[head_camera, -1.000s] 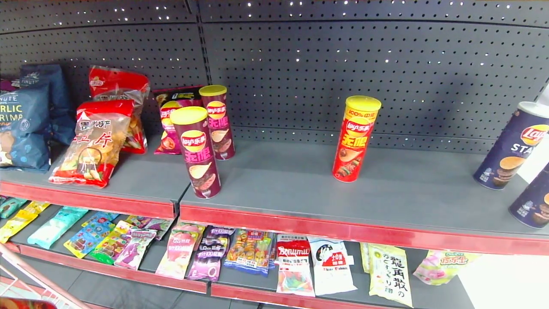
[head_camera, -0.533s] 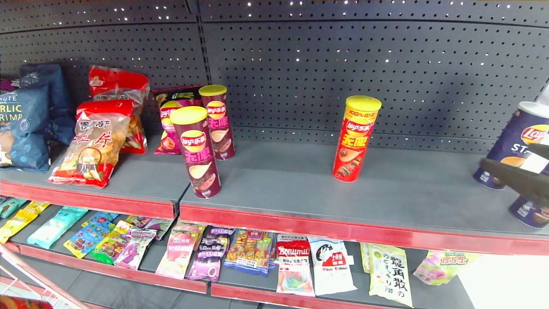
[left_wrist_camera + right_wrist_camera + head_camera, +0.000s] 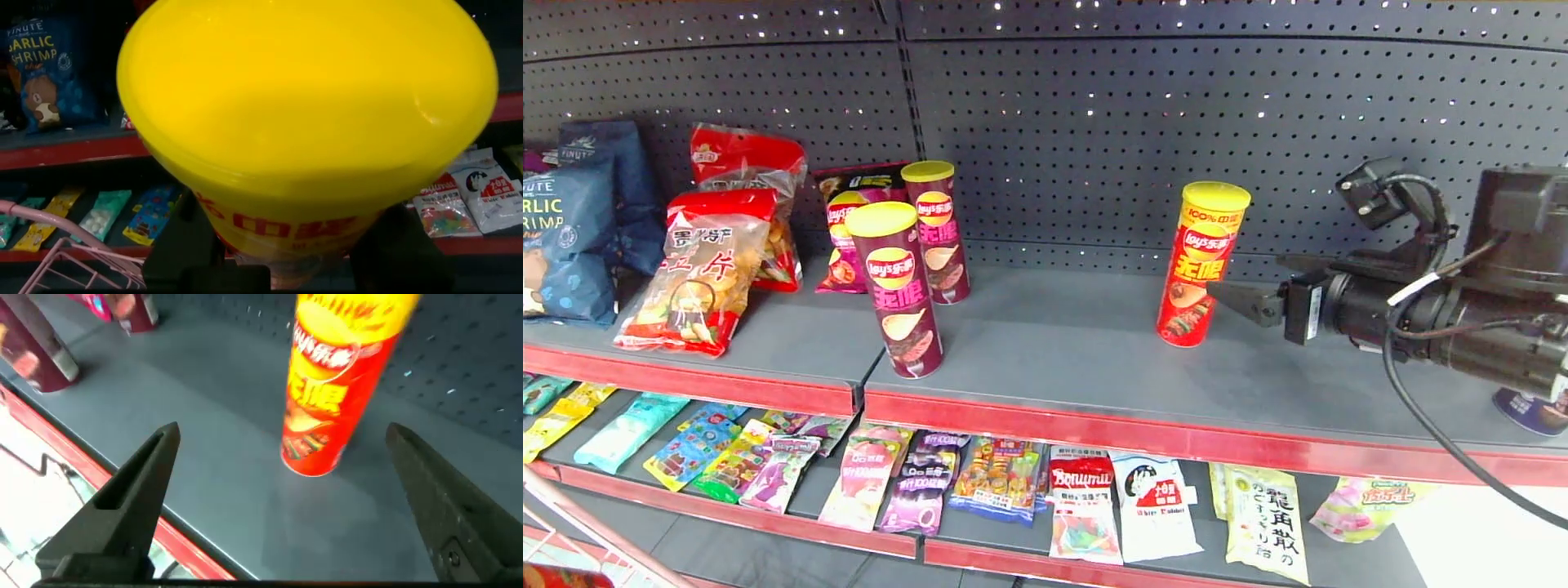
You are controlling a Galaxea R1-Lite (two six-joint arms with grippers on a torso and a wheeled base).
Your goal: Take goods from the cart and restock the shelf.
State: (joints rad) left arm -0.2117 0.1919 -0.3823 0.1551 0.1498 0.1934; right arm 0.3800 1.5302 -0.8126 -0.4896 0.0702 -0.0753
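Now the red chip can (image 3: 1201,265) stands upright just ahead of the right gripper (image 3: 1245,276), jaws wide apart; the left gripper (image 3: 294,249) clamps a yellow-lidded can (image 3: 306,90).

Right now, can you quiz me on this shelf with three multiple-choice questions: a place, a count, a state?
1. Where does the red can stand? A. upper shelf B. lower shelf C. cart
2. How many purple cans share that shelf? A. one B. two C. four
3. The right gripper is: A. open B. shut on the red can C. shut on a bag
Answers: 1 A, it stands upright on the upper board. 2 B, one in front, one behind. 3 A, its fingers are spread, clear of the can.
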